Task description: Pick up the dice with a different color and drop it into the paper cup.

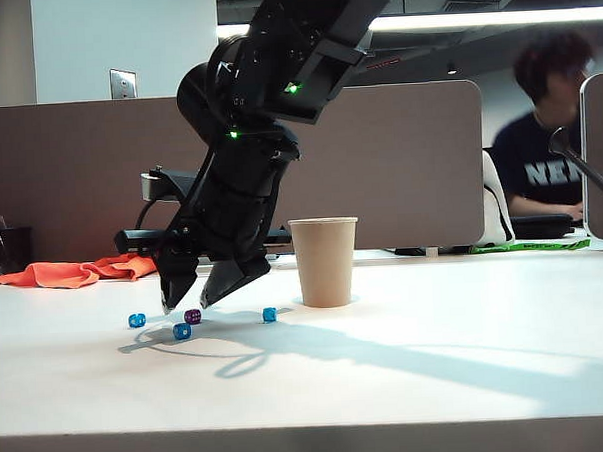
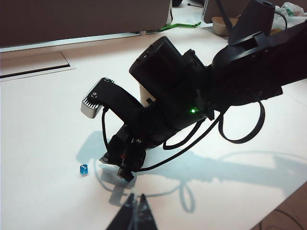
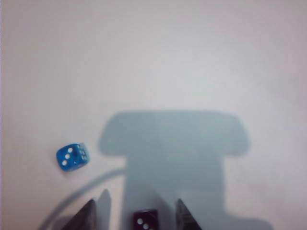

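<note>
White office table [image 1: 468, 379]. Right gripper [image 3: 134, 218] spread, straddled purple die [image 3: 145, 219], lower middle; paper cup [image 1: 324, 261] at centre. Should descend straight, close centred. Left gripper [image 2: 135, 215] pressed together, idle.

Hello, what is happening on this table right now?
The right tool is lowered over the purple die, open, one finger on each side, not yet gripping it. Three blue dice lie around it on the white table. The paper cup stands upright just beside them. The left tool waits apart with its fingers together, holding nothing.
</note>
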Tool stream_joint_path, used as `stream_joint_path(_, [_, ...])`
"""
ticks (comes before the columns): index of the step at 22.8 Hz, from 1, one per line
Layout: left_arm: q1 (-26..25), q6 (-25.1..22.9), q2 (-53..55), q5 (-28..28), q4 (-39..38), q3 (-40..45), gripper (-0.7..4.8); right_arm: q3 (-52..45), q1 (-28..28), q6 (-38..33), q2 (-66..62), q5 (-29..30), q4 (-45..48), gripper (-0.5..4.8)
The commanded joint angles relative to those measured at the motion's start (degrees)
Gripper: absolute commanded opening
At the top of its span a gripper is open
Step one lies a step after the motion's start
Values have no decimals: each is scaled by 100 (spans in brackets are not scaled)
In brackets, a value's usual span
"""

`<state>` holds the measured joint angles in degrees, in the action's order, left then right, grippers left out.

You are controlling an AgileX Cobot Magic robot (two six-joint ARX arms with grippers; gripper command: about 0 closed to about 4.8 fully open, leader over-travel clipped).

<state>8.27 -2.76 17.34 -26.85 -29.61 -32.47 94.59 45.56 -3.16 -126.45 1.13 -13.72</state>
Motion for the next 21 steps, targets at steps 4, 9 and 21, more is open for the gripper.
stream_joint_path(4, [4,22,2,-20,61,-31,-6,22,11,-11,-77,35,111,211])
stream_joint_path(9, [4,22,2,-20,101,-31,-6,22,13,-9,-125,33,122,211])
stream_joint_path(21, [4,24,2,-26,258,-31,-6,22,122,-9,-127,-11,146,134])
